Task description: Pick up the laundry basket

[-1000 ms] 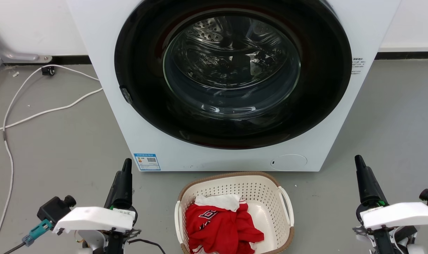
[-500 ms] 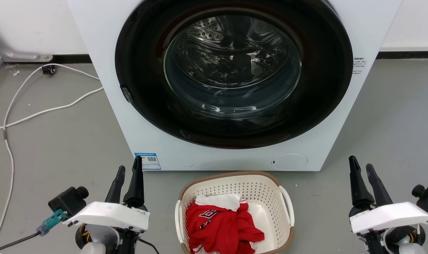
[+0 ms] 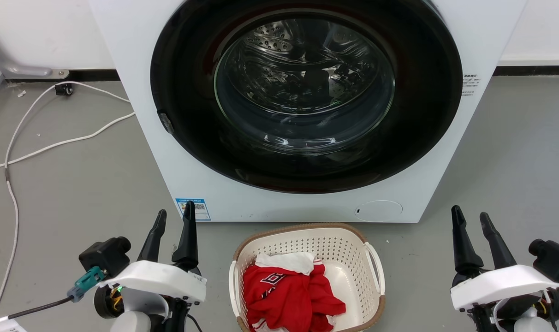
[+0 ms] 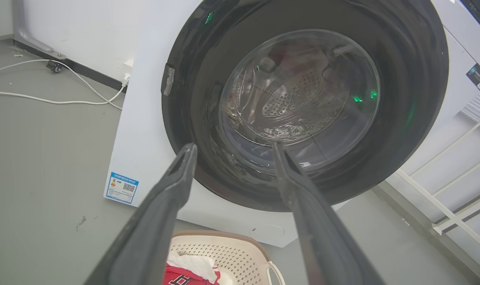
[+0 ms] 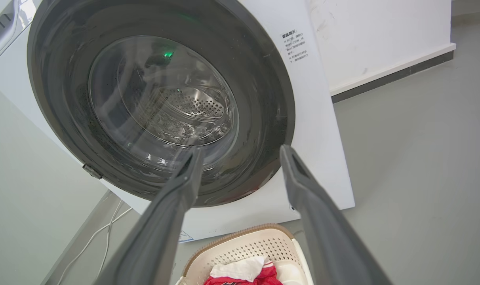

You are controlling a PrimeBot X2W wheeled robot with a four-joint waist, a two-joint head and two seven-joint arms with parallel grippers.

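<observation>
Grey floor [image 3: 76,184] | perforated oval laundry basket [image 3: 307,244] | left gripper [image 3: 175,208], right gripper [image 3: 469,211] parted, empty

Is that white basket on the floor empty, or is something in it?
Not empty: the laundry basket holds crumpled red clothing and a white cloth; its right part is bare.

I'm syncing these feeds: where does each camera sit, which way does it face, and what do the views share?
Head view: on the head, facing forward and down at the washing machine and laundry basket; left gripper lower left, right gripper lower right, both open.
Left wrist view: on the left wrist, facing the machine's door; its two fingers spread.
Right wrist view: on the right wrist, likewise facing the door; its fingers spread.
Shared: all show the door and basket.
</observation>
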